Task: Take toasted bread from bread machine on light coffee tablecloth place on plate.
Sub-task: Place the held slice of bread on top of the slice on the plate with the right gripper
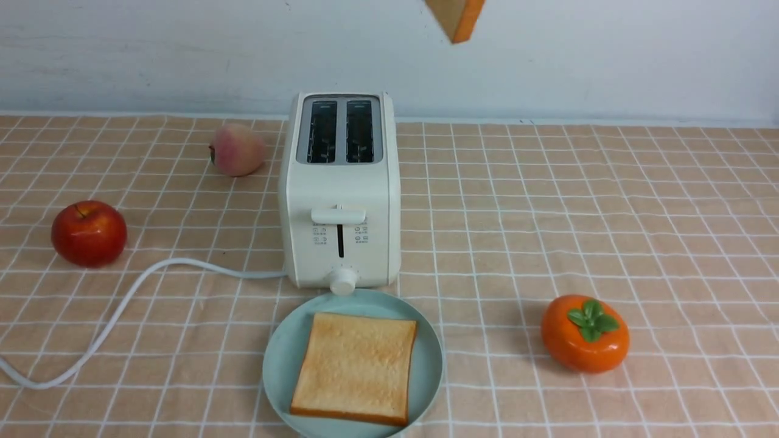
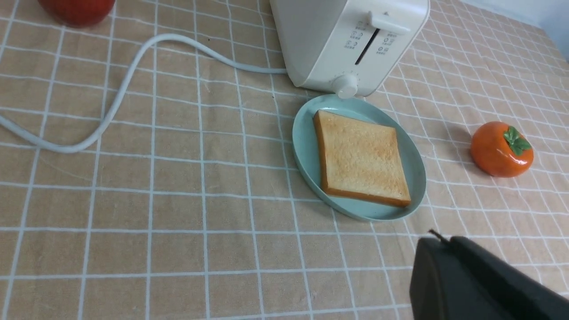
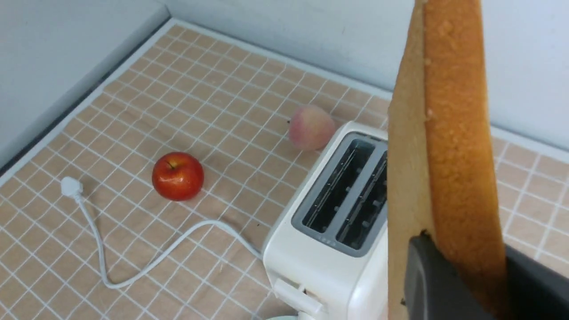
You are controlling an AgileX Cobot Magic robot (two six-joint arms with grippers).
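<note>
Tablecloth [image 1: 608,213] across the whole table. Bread machine [image 1: 339,194] at centre, upright, both slots empty, lever at top. Cord [image 1: 122,304] trailing off to the robot's left. Plate [image 1: 277,365] just in front of the machine, far rim almost under the dial.

First slice [image 1: 356,368] flat on the plate, so that one done. Second slice [image 1: 457,18] already out of the machine, high in the air above and right of the slots, only a corner showing in the front view. Roughly half done by the look of it. Left to do: carry down, lay on the plate, let go. Little bare plate left, so probably stacked on the first slice.

Persimmon [image 1: 584,333] on the right, apple [image 1: 89,233] and peach [image 1: 237,149] on the left, all clear of the plate.

Right gripper [image 3: 466,271] clamped across one end of the second slice, fingers [image 3: 422,275] narrow against both faces. Left gripper [image 2: 466,275] closed tight, nothing held, apart from the plate.
</note>
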